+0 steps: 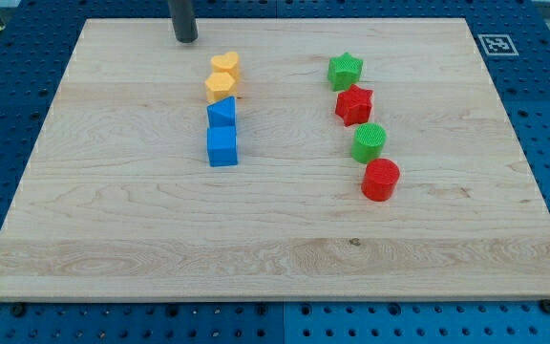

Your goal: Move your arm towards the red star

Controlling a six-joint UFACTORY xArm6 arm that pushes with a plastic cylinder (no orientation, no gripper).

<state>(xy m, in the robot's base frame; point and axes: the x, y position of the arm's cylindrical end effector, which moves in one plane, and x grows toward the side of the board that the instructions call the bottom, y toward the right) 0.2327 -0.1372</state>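
Observation:
The red star (353, 103) lies on the wooden board (113, 191), right of the middle, in a column of blocks. A green star (345, 70) sits just above it, a green round block (369, 141) just below, then a red round block (380, 179). My tip (186, 38) touches the board near the top edge, left of the middle. It is far to the left of the red star and above it in the view. It touches no block.
A second column stands left of the middle: a yellow heart (224, 66), a yellow block (221, 87), a blue block (222, 113) and a blue cube (222, 146). The yellow heart is the block nearest my tip. A blue pegboard surrounds the board.

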